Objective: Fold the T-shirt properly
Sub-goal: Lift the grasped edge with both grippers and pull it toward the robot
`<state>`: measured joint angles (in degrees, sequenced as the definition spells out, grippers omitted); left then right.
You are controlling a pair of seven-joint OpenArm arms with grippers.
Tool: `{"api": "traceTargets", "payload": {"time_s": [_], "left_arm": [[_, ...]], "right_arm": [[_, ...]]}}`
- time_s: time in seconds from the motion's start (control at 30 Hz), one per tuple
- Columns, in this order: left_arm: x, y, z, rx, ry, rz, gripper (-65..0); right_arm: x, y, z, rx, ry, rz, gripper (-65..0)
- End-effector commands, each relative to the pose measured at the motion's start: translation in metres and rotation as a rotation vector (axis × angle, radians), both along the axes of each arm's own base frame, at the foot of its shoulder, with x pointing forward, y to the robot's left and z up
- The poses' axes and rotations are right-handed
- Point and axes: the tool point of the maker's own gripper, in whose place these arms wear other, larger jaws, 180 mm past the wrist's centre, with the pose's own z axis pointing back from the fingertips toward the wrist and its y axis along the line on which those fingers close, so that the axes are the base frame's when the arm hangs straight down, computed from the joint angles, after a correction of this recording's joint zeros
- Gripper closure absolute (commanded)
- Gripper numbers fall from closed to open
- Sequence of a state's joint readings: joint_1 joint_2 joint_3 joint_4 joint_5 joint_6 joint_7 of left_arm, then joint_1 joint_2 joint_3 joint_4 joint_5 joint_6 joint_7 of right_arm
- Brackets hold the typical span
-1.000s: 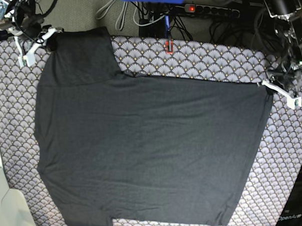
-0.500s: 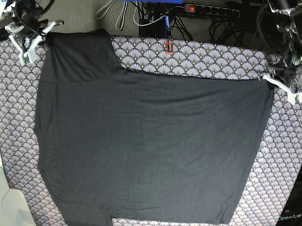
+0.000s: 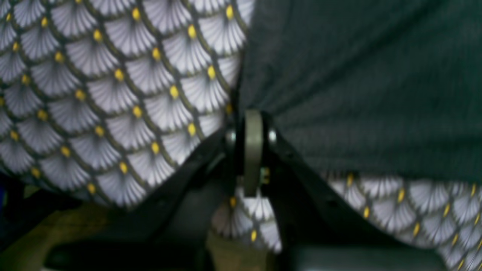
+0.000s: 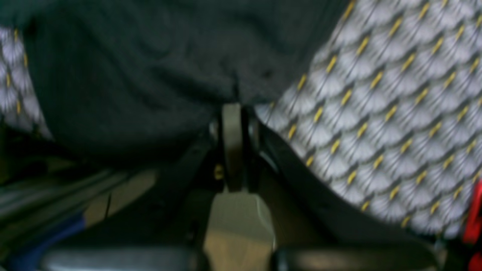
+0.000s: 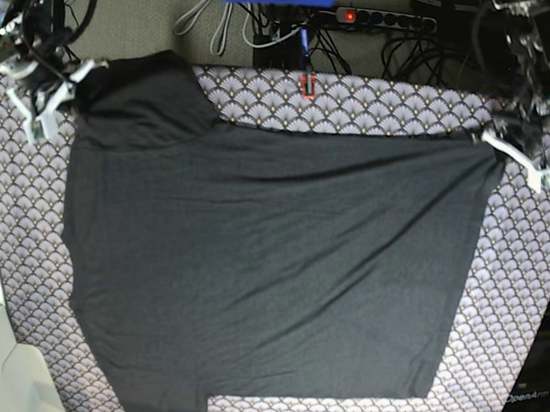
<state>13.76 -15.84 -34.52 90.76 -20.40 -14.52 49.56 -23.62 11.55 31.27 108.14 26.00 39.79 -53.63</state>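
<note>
Scallop-print tablecloth (image 5: 371,105) covers the whole table, and the T-shirt (image 5: 263,260) lies spread flat over most of it, one sleeve reaching the far left corner. At that sleeve the right gripper (image 5: 78,73) is clamped on the fabric; at the far right corner the left gripper (image 5: 491,141) pinches the hem

T-shirt (image 5: 263,260) lower edge: cut off | wrist views: blurred
</note>
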Motion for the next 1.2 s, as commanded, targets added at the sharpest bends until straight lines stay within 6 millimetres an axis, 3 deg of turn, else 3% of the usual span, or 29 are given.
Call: {"api": "traceTargets", "payload": {"time_s": [0.0,0.27,0.47,0.7,0.87,1.17], "left_arm": [[0.014,0.007,0.018,0.025,-0.050,-0.004,-0.6],[0.056,0.014,0.048,0.022,-0.110,0.020,-0.6],[0.076,0.025,0.066,0.112,-0.116,0.037,-0.6],[0.091,0.030,0.048,0.066,-0.083,0.072,-0.6],[0.099,0.029,0.044,0.040,-0.078,0.079,-0.6],[0.118,-0.018,0.038,0.076,-0.043,-0.097,-0.6]], "right_arm": [[0.010,-0.003,0.013,-0.014,-0.049,0.018,-0.2],[0.052,-0.016,0.038,-0.049,-0.146,0.027,-0.2],[0.085,-0.033,0.036,-0.029,-0.158,0.009,-0.2],[0.112,-0.029,0.030,-0.010,-0.139,0.056,-0.2],[0.133,-0.025,0.039,-0.029,-0.167,0.071,-0.2],[0.164,-0.035,0.062,-0.120,-0.221,0.043,-0.2]]}}
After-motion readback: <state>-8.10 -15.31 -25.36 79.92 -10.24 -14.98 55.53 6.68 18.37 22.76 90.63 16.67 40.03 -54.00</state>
